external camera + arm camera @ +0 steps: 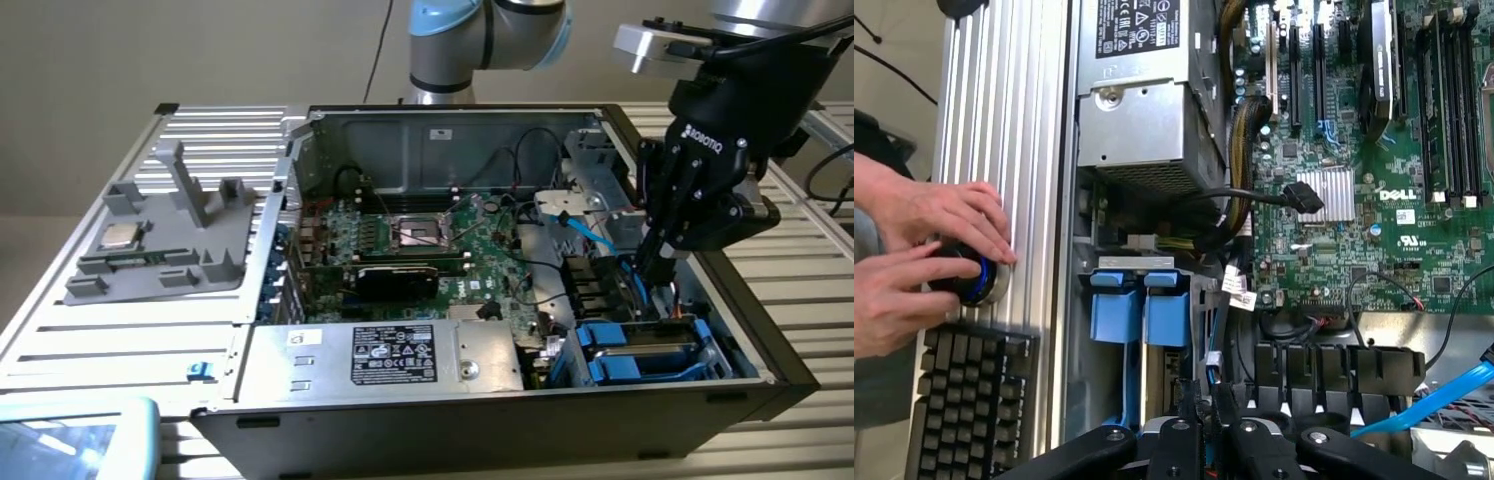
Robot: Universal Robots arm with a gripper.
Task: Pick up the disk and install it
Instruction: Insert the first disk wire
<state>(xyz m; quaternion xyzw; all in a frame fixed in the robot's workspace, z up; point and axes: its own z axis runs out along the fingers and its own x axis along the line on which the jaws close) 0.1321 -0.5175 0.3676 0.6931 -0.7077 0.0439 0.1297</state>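
The claw (657, 270) is hanging at the end of the single arm, reaching down into the open computer case (747, 395) at the corner where the drive bay sits. It is nearly closed, but whether on something cannot be told, and nothing is visibly being carried.

The disk (641, 348) is sitting in that bay in its blue frame, beside the claw and a little out in front of its tip. It looks near but still apart, though any contact is hidden. In the wrist view two blue end tabs (1124, 308) are standing side by side just ahead of the claw. The frame rails are running back from them towards it. So the disk's long axis seems to be lying in line with the claw's reach rather than across it, with the tabbed end farthest away.

Well off to one side of the claw, outside the case, a person's hands (924, 250) are resting on a round knob (979, 280) beside a keyboard (969, 400).
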